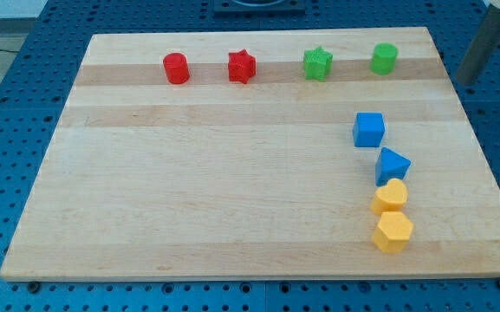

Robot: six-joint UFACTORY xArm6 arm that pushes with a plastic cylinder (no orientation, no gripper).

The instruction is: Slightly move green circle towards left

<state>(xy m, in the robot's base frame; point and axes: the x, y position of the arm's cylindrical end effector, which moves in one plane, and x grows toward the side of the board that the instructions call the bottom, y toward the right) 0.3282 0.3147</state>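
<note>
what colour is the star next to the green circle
Green; the star sits left of the green circle in the camera view.

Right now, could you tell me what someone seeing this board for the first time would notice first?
A neat row runs along the view's top: red circle, red star, green star, green circle. Down the view's right, a blue cube, a second blue block, a yellow heart and a yellow hexagon form a tight column. My tip sits off the wooden board, right of the green circle.

Along the board's (232,217) top edge run a cylinder (176,68), two stars (242,66) (317,63), then the circle (384,58); my tip (466,80) seems just off-board, right.
</note>
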